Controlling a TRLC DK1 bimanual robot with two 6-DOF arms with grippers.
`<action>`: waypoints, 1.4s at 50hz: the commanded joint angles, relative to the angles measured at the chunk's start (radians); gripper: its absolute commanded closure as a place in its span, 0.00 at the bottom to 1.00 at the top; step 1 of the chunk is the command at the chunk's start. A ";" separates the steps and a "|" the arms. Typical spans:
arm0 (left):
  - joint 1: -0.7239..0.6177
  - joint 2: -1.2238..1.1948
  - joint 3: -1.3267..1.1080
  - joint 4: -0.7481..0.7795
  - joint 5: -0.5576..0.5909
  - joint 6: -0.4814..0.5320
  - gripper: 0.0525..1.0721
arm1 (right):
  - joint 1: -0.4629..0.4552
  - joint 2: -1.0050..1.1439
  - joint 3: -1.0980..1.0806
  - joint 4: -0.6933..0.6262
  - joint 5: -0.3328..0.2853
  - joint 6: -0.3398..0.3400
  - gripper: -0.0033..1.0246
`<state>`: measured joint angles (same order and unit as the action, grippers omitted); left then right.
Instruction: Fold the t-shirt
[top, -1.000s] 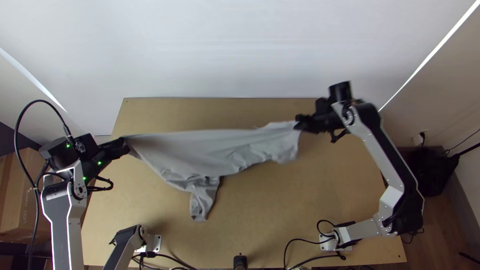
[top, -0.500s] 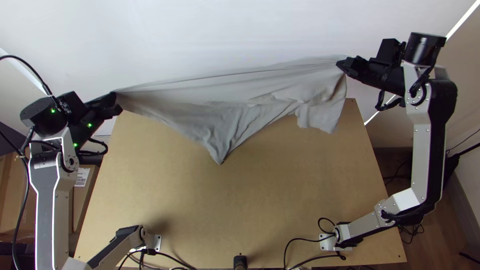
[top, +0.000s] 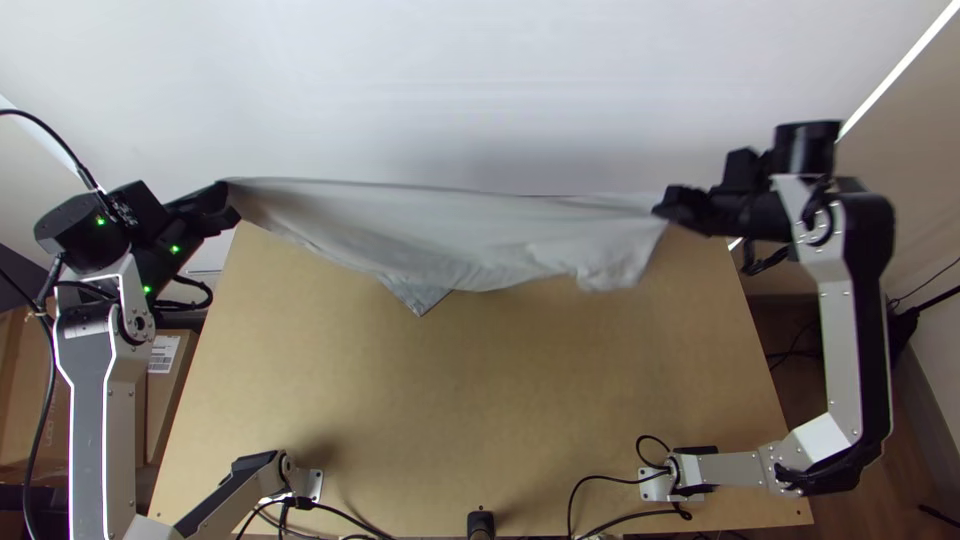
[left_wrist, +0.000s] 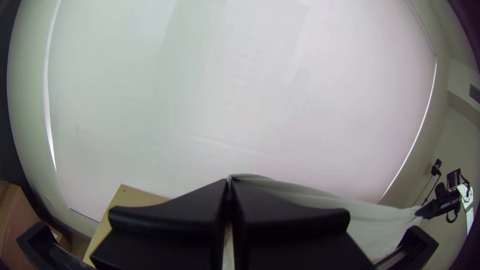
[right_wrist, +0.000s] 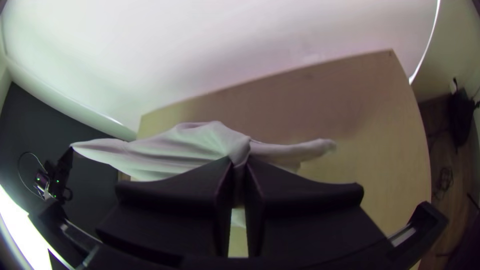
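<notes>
In the top view the grey t-shirt (top: 450, 235) hangs stretched between both grippers over the table's far part, a corner dangling near its middle. My left gripper (top: 225, 195) is shut on one end at the upper left. My right gripper (top: 665, 208) is shut on the other end at the upper right. In the left wrist view the left gripper (left_wrist: 229, 185) pinches a bit of the shirt (left_wrist: 372, 225). The right wrist view has the right gripper (right_wrist: 240, 162) closed on bunched cloth (right_wrist: 190, 150), a loose flap sticking out to one side.
The wooden table (top: 470, 410) lies below, with a white wall (top: 480, 90) behind its far edge. A small black device (top: 481, 524) stands at the near edge. Cardboard boxes (top: 165, 390) are beside the table at the left.
Both grippers first moved apart and up the picture, lifting the shirt. Since then the right gripper has come back slightly down and left, while the left has barely moved; the cloth has swung.
</notes>
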<state>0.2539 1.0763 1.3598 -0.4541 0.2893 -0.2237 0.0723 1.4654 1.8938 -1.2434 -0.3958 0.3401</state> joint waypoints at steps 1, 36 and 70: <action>0.012 -0.019 -0.096 0.014 -0.018 0.015 0.97 | 0.007 -0.037 -0.226 -0.007 0.041 -0.010 0.98; -0.208 0.027 -0.470 0.114 -0.052 0.076 0.97 | 0.096 0.073 -0.777 0.193 0.028 -0.204 0.45; -0.214 0.071 -0.436 0.120 -0.073 0.081 0.97 | 0.133 0.082 -0.630 0.140 0.054 -0.262 0.07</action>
<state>0.0429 1.1408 0.9051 -0.3450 0.2234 -0.1558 0.1799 1.5032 1.2594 -1.1015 -0.3473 0.0479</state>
